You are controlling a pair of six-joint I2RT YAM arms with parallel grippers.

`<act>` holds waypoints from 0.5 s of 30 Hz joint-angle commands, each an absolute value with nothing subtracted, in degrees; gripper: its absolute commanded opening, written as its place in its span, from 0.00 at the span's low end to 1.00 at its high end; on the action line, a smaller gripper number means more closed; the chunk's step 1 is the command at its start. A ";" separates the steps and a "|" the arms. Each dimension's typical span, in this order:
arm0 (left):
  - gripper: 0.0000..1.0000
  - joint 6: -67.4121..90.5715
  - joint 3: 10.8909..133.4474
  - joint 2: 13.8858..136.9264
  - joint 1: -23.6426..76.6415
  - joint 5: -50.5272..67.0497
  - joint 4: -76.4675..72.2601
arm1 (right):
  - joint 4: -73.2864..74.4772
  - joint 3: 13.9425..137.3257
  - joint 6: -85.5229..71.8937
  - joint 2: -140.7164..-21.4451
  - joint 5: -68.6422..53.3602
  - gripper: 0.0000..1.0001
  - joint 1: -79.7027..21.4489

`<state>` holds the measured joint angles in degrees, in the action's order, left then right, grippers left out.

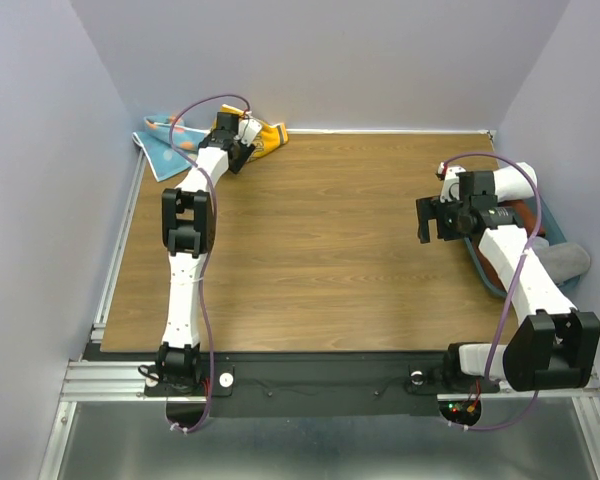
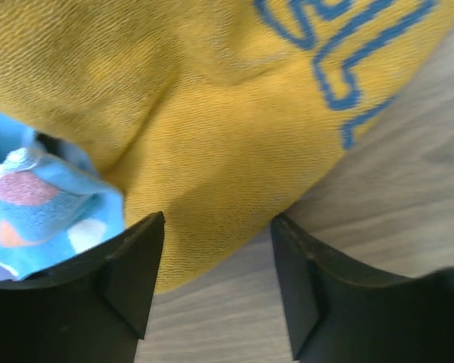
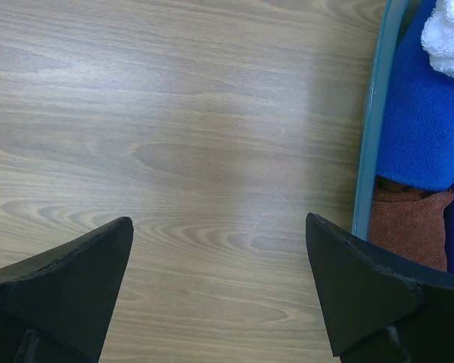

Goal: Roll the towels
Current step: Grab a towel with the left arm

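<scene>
Right gripper [image 1: 425, 222] is hovering over bare table [image 1: 320, 230] on the right side, about midway between the bases and the far wall. Its fingers [image 3: 68, 280] are standing wide apart, holding nothing and touching nothing. Only wood grain is showing between them in the wrist view.

Left arm is reaching all the way into the far-left corner. Left gripper [image 2: 216, 227] is sitting low with its fingers [image 2: 129, 280] parted about halfway and not clamped. They're straddling the near rounded edge of the yellow towel [image 2: 234, 128]. Both tips are sitting right at the cloth, but I can't tell whether they're actually pressing it. Table is showing in the gap just below the towel's edge.

Around the right gripper, a basket with a teal rim [image 3: 371, 128] is lying just beside its right finger. It's carrying a blue cloth [image 3: 420, 113], a brown cloth [image 3: 408, 223] and a white one [image 3: 450, 38]. A grey cloth [image 1: 565, 260] is sticking out past the right arm. Nothing is blocking the right gripper.

The towels are both lying bunched and unrolled in the far-left corner against the walls. Yellow towel [image 1: 267, 135], with navy print facing up, is sitting right of the left gripper [image 1: 238, 143] from above, its edge running between the fingers. Light blue dotted towel [image 2: 38, 204] is touching the yellow one and overlapping it at the left finger. It's spreading out toward the left wall [image 1: 170, 140]. Both are well apart from the right gripper.
</scene>
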<state>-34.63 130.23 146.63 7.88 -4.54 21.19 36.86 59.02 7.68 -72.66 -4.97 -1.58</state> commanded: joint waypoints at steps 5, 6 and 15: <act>0.18 -39.90 129.72 148.28 7.65 -6.79 20.73 | 34.72 58.80 7.73 -73.91 -3.95 1.00 -1.85; 0.08 -39.64 129.64 147.58 7.73 -5.03 21.61 | 34.80 58.97 7.65 -74.09 -4.04 1.00 -1.85; 0.00 -35.44 123.30 126.66 15.02 11.50 33.38 | 35.07 61.78 5.63 -73.13 -8.60 1.00 -1.85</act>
<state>-38.76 121.75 139.37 10.63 1.85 26.65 36.84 59.11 6.92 -74.48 -6.11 -1.58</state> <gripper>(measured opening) 0.033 0.999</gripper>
